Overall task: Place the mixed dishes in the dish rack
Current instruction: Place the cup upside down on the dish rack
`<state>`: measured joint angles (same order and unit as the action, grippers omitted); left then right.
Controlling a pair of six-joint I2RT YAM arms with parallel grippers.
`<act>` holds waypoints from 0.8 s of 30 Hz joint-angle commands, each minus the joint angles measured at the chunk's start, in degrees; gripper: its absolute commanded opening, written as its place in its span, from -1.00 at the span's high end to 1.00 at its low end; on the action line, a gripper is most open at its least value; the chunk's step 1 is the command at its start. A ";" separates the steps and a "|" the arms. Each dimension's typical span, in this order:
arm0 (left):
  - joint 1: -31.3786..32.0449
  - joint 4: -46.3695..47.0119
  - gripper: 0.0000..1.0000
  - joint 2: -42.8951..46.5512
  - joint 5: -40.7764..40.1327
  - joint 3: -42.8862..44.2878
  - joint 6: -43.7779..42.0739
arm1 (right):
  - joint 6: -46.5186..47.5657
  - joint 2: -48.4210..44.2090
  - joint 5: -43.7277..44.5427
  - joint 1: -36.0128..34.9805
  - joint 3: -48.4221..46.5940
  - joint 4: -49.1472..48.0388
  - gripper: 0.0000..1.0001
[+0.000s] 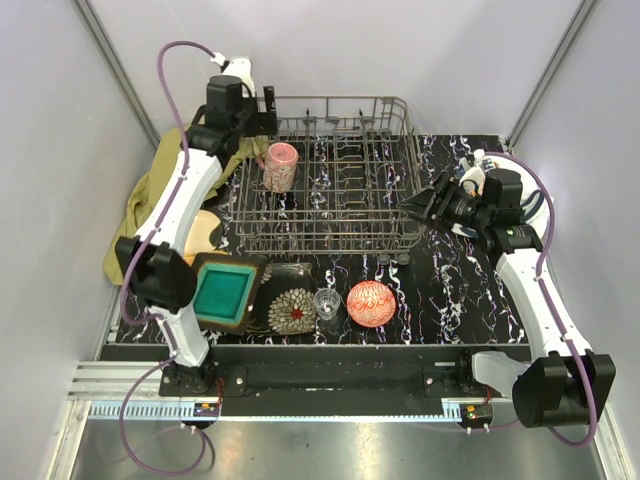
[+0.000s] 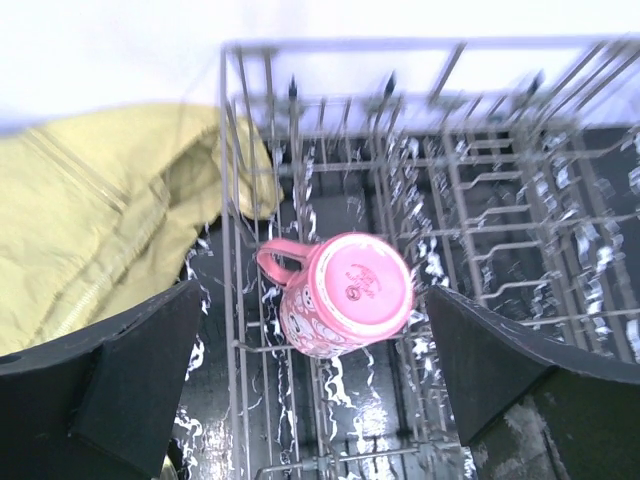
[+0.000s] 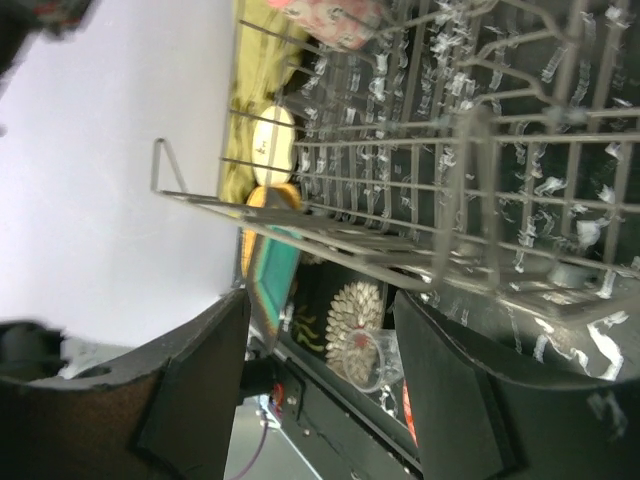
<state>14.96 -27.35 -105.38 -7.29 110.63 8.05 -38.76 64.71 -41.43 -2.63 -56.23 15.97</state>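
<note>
The pink cup (image 1: 280, 166) is seen upside down inside the dish rack (image 1: 408, 150), in its far-left part. It is propped among the tines, with its handle turned toward the rack's left wall. It looks slightly tilted rather than squarely seated.

The left gripper (image 1: 265, 112) is held above it, released, jaws spread to either side, nothing grasped. If a finger is dragged low on the way out, the cup could be clipped at base or handle and toppled.

The olive-yellow cloth (image 1: 150, 200) is draped against the rack's far-left corner, where it could be snagged by that arm.

The right gripper (image 1: 420, 203) is placed at the rack's right side with its jaws partly apart. The rack's wire is not pinched. A push or pull there could shift the rack and upset the cup.

On the table (image 1: 450, 290), the teal square plate (image 1: 222, 290), dark floral plate (image 1: 292, 310), clear glass (image 1: 326, 303) and red bowl (image 1: 370, 302) are crowded along the near edge. The glass could easily be knocked over when a neighbour is picked.
</note>
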 commanded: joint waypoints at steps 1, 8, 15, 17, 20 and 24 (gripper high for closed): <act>0.07 2.22 -0.98 11.76 1.66 -2.87 1.35 | 4.04 -1.77 4.60 0.61 -2.39 6.96 -0.35; 0.33 1.78 -0.98 27.92 5.70 -16.31 4.34 | 9.31 -6.87 6.88 0.35 -5.65 18.47 -0.32; 0.33 1.78 -0.98 40.77 7.11 -28.44 6.79 | 10.64 -14.77 9.53 -0.88 -9.42 30.51 -0.30; 0.33 1.69 -0.98 43.84 7.03 -31.34 7.41 | 10.20 -16.01 9.26 -1.85 -10.30 32.10 -0.29; 0.33 1.52 -0.98 46.66 8.96 -33.98 8.03 | 9.85 -18.12 10.05 -4.38 -10.22 35.00 -0.26; 0.33 0.64 -0.98 48.52 9.66 -35.48 8.56 | 8.71 -19.88 14.52 -10.01 -8.73 37.38 -0.28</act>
<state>15.07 -27.90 -59.31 -0.14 75.99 15.31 -29.69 45.74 -31.22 -8.08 -64.88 48.99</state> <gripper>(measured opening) 0.987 0.633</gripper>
